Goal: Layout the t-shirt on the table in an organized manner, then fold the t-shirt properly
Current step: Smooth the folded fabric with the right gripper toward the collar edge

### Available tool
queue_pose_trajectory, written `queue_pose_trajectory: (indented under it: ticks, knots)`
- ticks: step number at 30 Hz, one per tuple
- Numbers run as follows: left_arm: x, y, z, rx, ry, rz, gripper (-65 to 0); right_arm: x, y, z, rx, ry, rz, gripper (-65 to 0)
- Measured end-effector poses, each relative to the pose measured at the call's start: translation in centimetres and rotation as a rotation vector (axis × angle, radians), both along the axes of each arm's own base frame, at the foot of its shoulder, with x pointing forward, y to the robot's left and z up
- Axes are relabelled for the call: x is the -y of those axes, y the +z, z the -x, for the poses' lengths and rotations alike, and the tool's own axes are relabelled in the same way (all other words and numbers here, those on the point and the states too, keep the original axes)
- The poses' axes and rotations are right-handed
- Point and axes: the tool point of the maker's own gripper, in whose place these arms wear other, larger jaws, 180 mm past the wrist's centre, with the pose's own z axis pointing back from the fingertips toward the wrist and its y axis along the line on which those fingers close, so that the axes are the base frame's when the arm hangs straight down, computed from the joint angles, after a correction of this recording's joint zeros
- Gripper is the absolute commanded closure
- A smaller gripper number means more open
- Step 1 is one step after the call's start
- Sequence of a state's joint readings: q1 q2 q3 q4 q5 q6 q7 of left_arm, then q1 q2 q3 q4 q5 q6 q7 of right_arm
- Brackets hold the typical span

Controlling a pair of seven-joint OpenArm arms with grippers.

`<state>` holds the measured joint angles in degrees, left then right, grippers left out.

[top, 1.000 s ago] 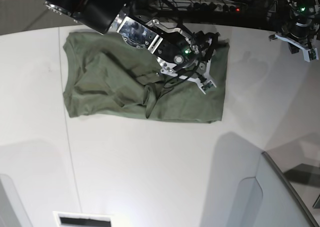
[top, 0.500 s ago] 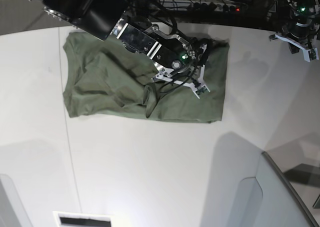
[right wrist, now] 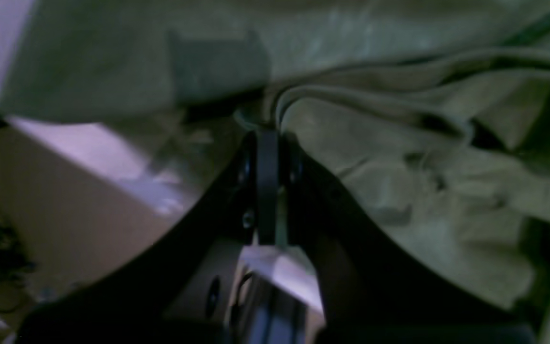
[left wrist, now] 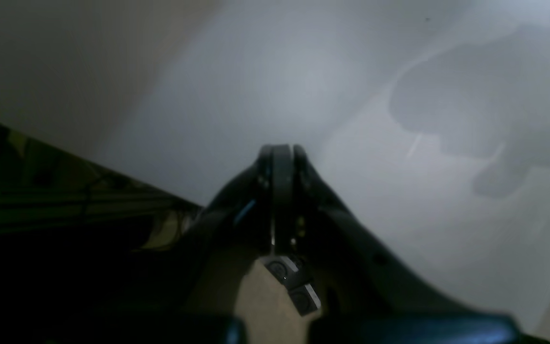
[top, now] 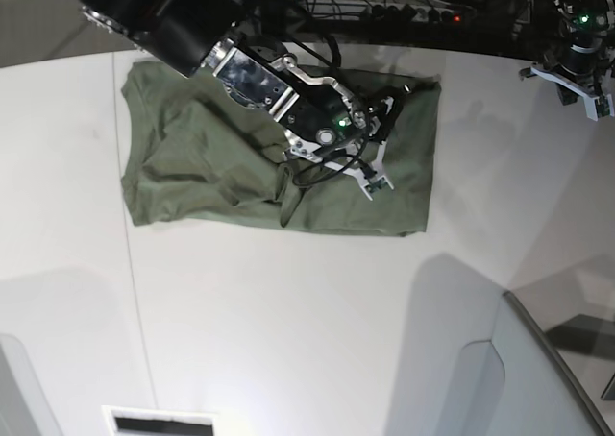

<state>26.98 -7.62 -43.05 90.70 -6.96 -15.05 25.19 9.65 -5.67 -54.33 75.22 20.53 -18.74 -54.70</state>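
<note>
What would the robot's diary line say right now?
right tool: shut on t-shirt fold | left tool: shut, empty, off the cloth | t-shirt: rumpled on table

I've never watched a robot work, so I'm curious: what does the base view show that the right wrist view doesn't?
Only the base view shows the whole t-shirt spread on the white table, both arms, and the left gripper off at the far edge, away from the cloth. Only the right wrist view shows, close up, the right gripper shut on a rumpled fold of fabric. Both show the olive-green shirt and the right arm over it.
</note>
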Motion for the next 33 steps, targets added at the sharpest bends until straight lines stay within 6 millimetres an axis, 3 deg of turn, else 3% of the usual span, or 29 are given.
queue_pose_trajectory:
  ticks: [5,13,18,24,28,33]
  knots:
    - [-0.3,-0.1,0.2,-0.011,0.001,-0.004,0.0,2.0,1.5,0.5,-0.022,-0.042,-0.03,0.0]
    - [-0.3,-0.4,0.3,-0.013,0.005,0.004,0.0,6.5,-0.5,1.8,-0.101,-0.168,0.006,0.0]
    - [-0.4,-0.2,-0.5,-0.001,0.004,-0.001,0.0,7.1,-1.0,2.9,-0.139,-0.225,-0.015,0.0]
    - [-0.4,-0.2,-0.5,0.001,0.004,-0.001,0.0,7.5,0.3,2.4,-0.112,-0.282,-0.069,0.0]
    - [-0.3,-0.2,-0.6,0.002,0.004,0.0,0.0,9.3,-0.3,2.2,-0.112,-0.321,-0.04,0.0]
    - [-0.4,-0.1,-0.6,0.003,0.003,-0.002,0.0,9.9,-0.9,3.3,-0.149,-0.357,-0.04,0.0]
